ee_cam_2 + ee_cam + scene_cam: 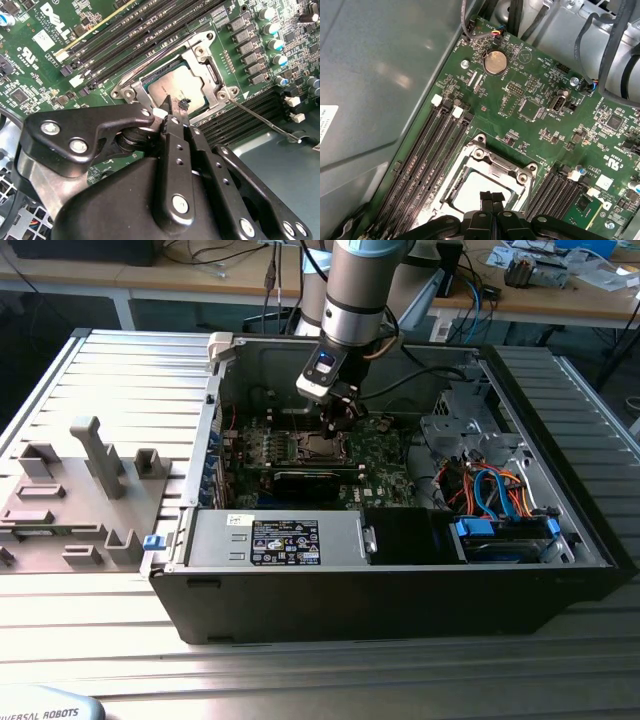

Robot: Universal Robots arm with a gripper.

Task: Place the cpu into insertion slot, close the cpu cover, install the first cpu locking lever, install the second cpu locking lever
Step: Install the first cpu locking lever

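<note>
The gripper (167, 111) is being held narrow, its two black fingertips (486, 196) being pressed together with nothing being gripped between them. It is being poised over one edge of the cpu (176, 89); whether contact is being made cannot be told. The cpu is being carried in the insertion slot (318, 448), in the middle of the board. Its dull silver top is being shown through the cut-out of the cpu cover (214, 75), which is being seen lying flat around it.

From one corner of the cover, a thin wire lever (256, 116) is being seen slanting away across the board. The socket is being flanked on two sides by rows of black memory slots (125, 35). Farther off, a round coin cell (495, 62) is being carried on the green motherboard (535, 95).

In the exterior view, the arm (355, 290) is being held upright inside the open computer case (400, 600). The case is being borne by a ribbed metal table (300, 680), and a grey fixture tray (70, 490) is being seen beside it on the exterior view's left.
</note>
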